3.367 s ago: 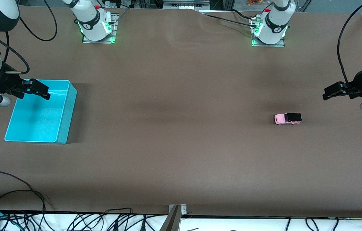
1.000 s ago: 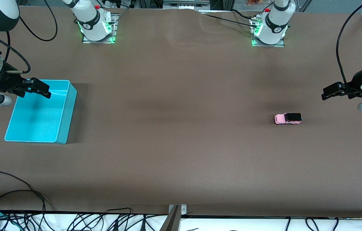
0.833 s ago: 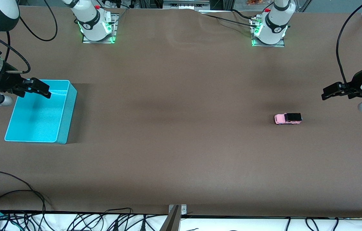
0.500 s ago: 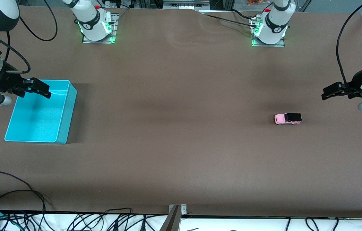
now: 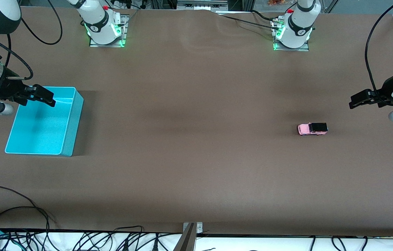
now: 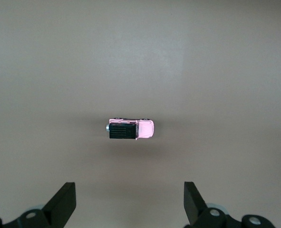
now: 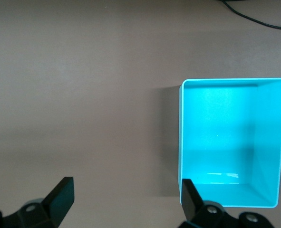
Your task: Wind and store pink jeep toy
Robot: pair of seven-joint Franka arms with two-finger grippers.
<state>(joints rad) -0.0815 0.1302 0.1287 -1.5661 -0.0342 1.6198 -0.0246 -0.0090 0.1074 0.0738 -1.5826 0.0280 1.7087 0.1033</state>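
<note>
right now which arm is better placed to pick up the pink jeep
Left. The left tool hangs open over the table near the pink jeep toy, which sits centred in its wrist view. The right tool, also open, is over the turquoise bin at the right arm's end.

A turquoise bin sits open on the brown table toward the right arm's end. Black cables tangle along the table's edge nearest the front camera.

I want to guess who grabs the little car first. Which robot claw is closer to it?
The left gripper, up in the air toward the pink jeep toy's end of the table. The right gripper hangs over the turquoise bin instead.
</note>
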